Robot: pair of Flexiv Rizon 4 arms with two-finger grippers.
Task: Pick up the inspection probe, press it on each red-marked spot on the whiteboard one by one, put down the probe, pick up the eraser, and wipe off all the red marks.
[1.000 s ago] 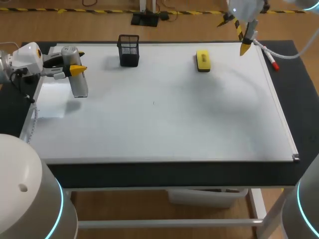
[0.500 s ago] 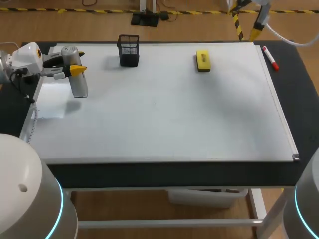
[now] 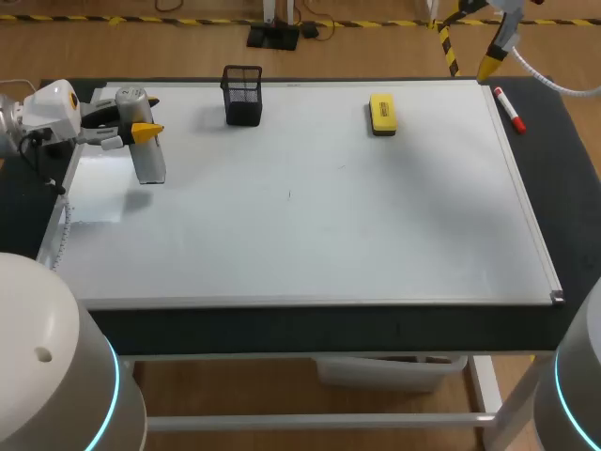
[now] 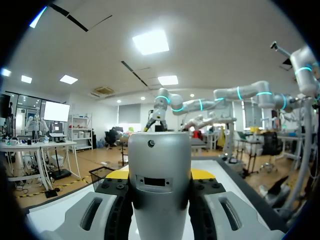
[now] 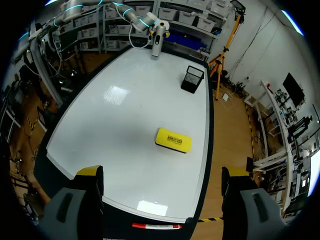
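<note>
Left gripper (image 3: 141,116) is clamping the upright probe (image 3: 149,162) at the whiteboard's (image 3: 310,235) far left corner. Right gripper (image 3: 469,60) is hanging wide open above its far right corner. Eraser (image 3: 382,113) is lying near its far edge, right of the mesh cup (image 3: 243,95), whose contents I cannot tell.

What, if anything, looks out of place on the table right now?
No red marks show on the whiteboard, only a faint speck near its middle, though the left gripper holds the inspection probe. A red marker lies off the board, beside its right edge. Nothing spilled or damaged.
</note>
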